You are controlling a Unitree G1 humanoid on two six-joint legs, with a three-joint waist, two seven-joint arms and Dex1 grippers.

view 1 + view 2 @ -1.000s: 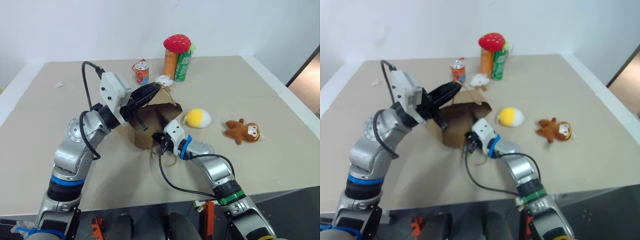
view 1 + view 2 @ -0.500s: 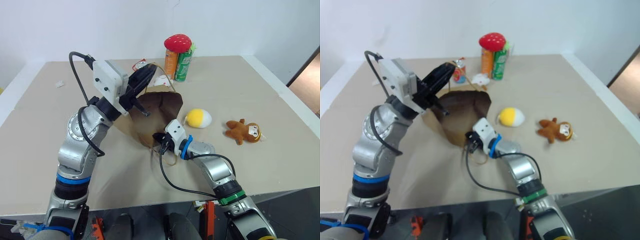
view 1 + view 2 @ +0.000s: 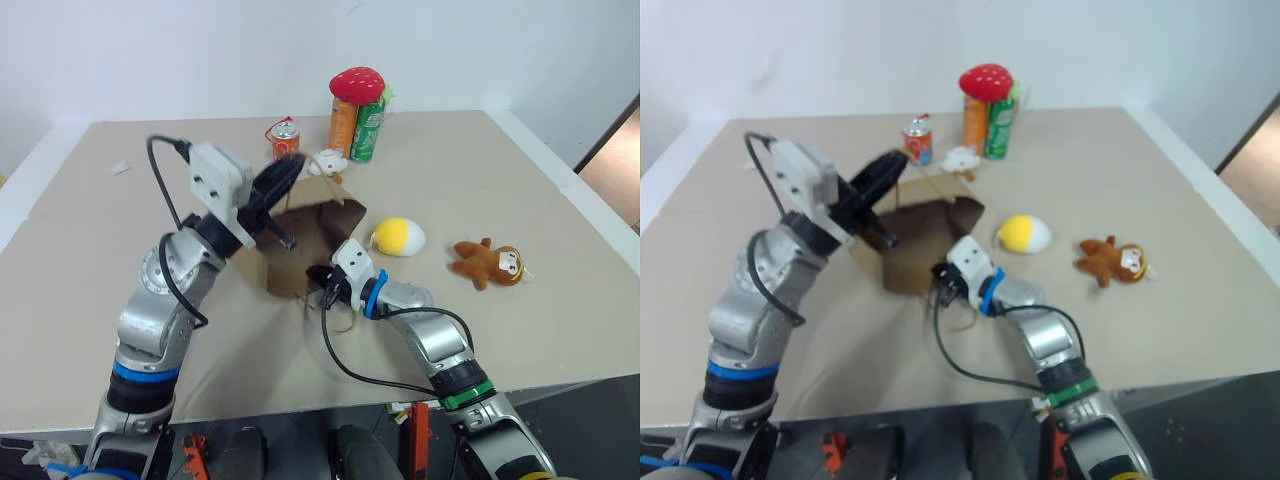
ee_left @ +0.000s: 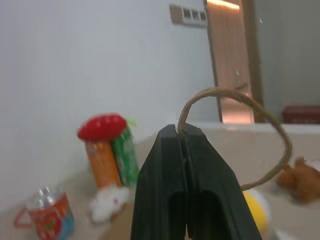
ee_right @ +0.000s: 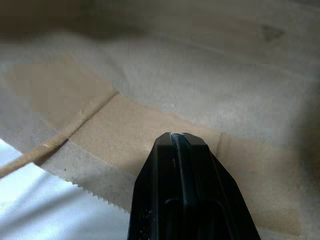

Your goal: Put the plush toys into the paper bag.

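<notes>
The brown paper bag point(image 3: 289, 268) lies on the table with its mouth propped open. My left gripper point(image 3: 296, 166) is shut on one cord handle point(image 4: 236, 99) above the bag's upper rim. Low at the bag's front, my right gripper point(image 3: 319, 276) rests shut just inside the near paper edge point(image 5: 125, 130). The yellow-and-white egg plush point(image 3: 398, 236) rests just right of the bag's mouth. Farther right lies the brown monkey plush point(image 3: 487, 262). Both toys are outside the bag.
At the back of the table stand a short red can point(image 3: 284, 143), an orange can point(image 3: 341, 127) and a green can point(image 3: 366, 130) with a red mushroom plush point(image 3: 355, 85) on top. A small white plush point(image 3: 327, 160) lies by the bag's far rim. The second cord handle point(image 3: 340, 318) trails near my right wrist.
My left gripper lifted the handle and the bag's upper side, then sank again, so the mouth now stands lower. The right gripper has stayed just inside the near edge.
</notes>
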